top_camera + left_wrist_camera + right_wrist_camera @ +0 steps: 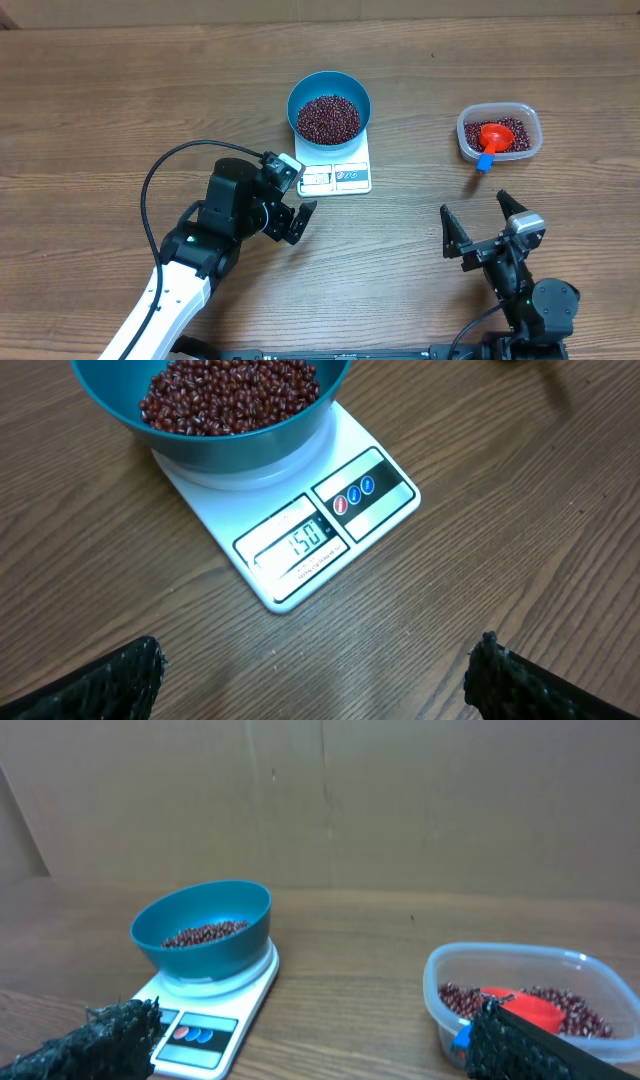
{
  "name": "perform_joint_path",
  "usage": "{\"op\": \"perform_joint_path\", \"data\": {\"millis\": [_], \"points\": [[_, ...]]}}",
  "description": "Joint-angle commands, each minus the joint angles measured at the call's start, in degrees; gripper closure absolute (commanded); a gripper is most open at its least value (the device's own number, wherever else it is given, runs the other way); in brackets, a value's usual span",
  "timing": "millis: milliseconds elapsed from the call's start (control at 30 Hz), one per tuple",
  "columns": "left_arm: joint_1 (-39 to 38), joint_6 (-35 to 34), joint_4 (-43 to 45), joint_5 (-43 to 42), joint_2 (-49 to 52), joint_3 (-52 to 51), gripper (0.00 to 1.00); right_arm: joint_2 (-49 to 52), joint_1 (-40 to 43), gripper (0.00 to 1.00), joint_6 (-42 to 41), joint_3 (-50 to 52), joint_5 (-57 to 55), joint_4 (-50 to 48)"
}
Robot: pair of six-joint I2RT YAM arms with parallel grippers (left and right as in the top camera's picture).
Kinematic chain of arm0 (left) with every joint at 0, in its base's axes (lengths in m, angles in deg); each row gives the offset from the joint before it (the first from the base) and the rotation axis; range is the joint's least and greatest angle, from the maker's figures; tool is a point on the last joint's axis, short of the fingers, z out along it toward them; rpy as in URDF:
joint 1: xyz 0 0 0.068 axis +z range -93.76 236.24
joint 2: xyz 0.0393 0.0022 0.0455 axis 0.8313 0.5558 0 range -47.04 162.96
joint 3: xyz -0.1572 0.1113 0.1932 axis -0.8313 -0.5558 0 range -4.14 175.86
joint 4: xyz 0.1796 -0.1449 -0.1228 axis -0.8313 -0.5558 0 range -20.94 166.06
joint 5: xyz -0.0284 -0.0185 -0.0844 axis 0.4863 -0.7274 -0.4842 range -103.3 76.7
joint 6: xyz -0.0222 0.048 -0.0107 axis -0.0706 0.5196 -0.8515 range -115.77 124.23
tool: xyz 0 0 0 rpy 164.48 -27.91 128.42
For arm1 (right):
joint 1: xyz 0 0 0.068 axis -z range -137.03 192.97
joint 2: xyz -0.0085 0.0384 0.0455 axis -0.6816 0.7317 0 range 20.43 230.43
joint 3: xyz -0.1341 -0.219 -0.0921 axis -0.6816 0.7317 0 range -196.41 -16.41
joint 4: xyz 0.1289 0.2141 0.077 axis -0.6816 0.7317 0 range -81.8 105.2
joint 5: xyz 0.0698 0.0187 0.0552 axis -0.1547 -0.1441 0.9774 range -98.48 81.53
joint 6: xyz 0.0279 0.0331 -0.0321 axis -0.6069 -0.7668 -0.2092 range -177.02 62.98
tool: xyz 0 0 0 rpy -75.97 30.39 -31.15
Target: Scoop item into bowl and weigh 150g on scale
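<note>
Left claw (pixel 318 658) and right claw (pixel 473 206) both spread wide, gripping nothing

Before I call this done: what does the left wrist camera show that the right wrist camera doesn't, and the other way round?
Left wrist only: the display, legible, reading 150, with the three round buttons beside it.
Right wrist only: the clear tub off to the right, holding leftover beans and a red scoop. The scale's panel is in view here, but too blurred to read.
Both: the blue bowl of beans sitting on the white scale, on the wooden table.
</note>
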Motion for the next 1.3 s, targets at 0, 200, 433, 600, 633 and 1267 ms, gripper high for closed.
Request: {"op": "perform_joint_path", "data": {"millis": [0,200,433,600,633,1267], "points": [[0.3,-0.5,0.0,-0.7,0.2,1.2,0.01,-2.7,-0.6,0.0,0.1,2.8,-0.8,-0.4],[0.3,-0.5,0.0,-0.7,0.2,1.2,0.01,-4.0,-0.6,0.0,0.1,5.1,-0.8,-3.0],[0.3,-0.5,0.0,-0.7,0.2,1.2,0.0,-4.0,-0.6,0.0,0.1,5.5,-0.8,-4.1],[0.3,-0.5,0.0,-0.7,0.2,1.2,0.0,-4.0,-0.6,0.0,0.1,5.5,-0.8,-4.1],[0.3,-0.5,0.0,-0.7,0.2,1.2,0.01,-4.0,-0.6,0.0,0.1,5.5,-0.8,-4.1],[0.3,-0.5,0.0,-0.7,0.2,1.2,0.01,-4.0,-0.6,0.0,0.1,5.5,-0.8,-4.0]]}}
